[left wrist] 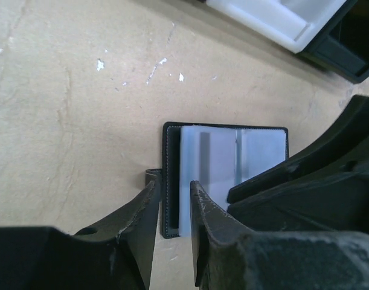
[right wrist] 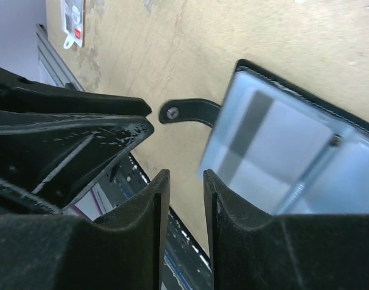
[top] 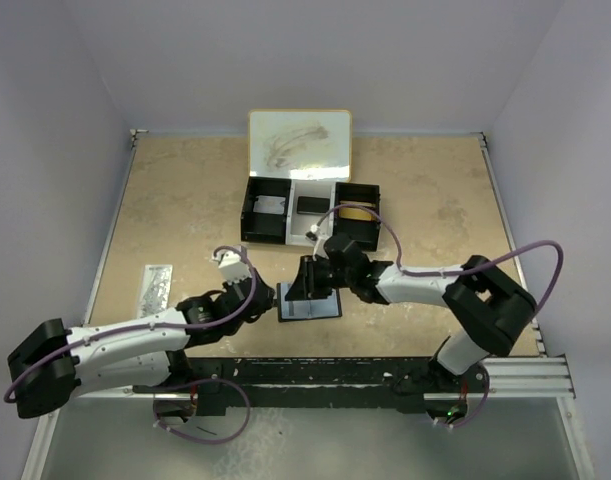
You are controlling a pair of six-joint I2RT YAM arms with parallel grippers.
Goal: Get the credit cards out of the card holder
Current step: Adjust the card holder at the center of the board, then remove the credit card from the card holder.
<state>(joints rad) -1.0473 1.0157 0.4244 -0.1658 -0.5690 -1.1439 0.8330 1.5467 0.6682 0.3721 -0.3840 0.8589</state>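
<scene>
So the small black leather-like bifold card holder (top: 320,306) is lying open and flat on the beige table (top: 185,200), shiny grey-blue inside facing up, at about 6 o'clock from the big black-and-white three-compartment tray (top: 247,212) with its white lid (top: 298,145) flipped up. The left gripper (left wrist: 175,184) comes in from the holder's 9 o'clock side with its fingers a little apart, straddling the black stitched edge. Doesn't look like it's actually pinching anything, there's daylight on both sides. The right gripper (right wrist: 185,175) sits over the holder's 12 o'clock edge, jaws also just slightly apart with only bare table showing in the gap. The holder's black snap tab (right wrist: 190,112) sticks out flat on the table, just beside the left fingers. Way off at 9 o'clock there's a silvery patterned flat rectangle (top: 157,288); can't tell what it is.
</scene>
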